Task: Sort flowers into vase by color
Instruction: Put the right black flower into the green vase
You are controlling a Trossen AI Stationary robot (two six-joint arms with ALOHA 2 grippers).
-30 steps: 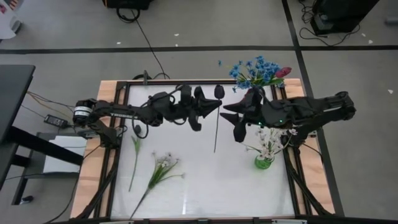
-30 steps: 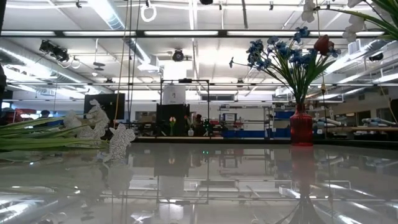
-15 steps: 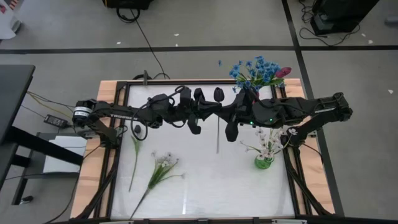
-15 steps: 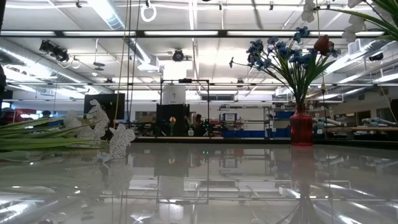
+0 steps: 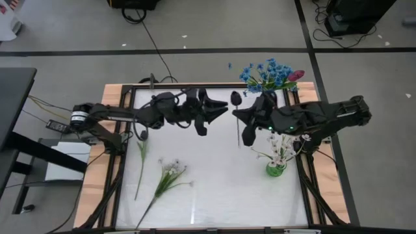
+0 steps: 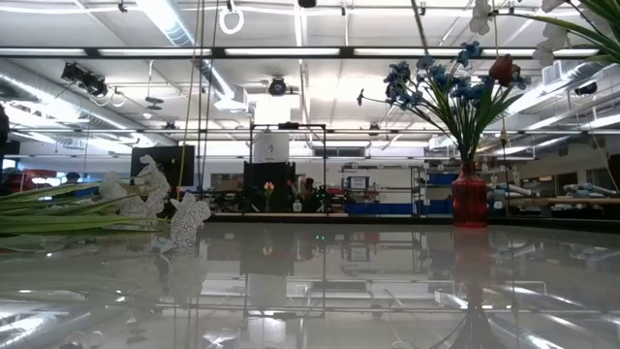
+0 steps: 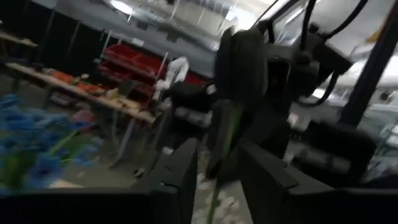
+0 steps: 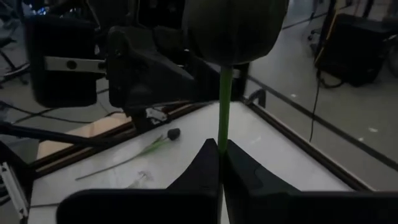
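Observation:
A dark-budded flower (image 5: 236, 97) with a green stem hangs over the far middle of the table, and my right gripper (image 5: 238, 117) is shut on it. My left gripper (image 5: 220, 114) stands open just to its left. In the left wrist view its fingers (image 7: 186, 174) flank the stem (image 7: 217, 186) with a gap on each side. A red vase (image 6: 469, 199) at the far right holds blue flowers (image 5: 263, 73) and a red-pink bud (image 5: 296, 75). A green vase (image 5: 275, 169) holds white flowers. A dark-bud flower (image 5: 141, 156) and a white flower (image 5: 170, 173) lie on the table's left. My right gripper pinches the green stem (image 8: 222, 134) a little below the dark bud (image 8: 233, 28), between its two fingertips. The fingers come from the table's right and lie across the stem. The flower is lifted clear of the table, bud up, and the stem's lower part (image 5: 238, 140) hangs below the fingers.
A black frame (image 5: 195, 86) and wooden boards (image 5: 97, 175) edge the white table top. The green vase stands just near of my right arm. The near middle of the table (image 5: 221, 195) is bare.
My right gripper has come in toward the left gripper and shut on the flower's stem. My left gripper, which was shut on the stem, has opened and let go. The flower has shifted slightly toward the table's right and stays lifted.

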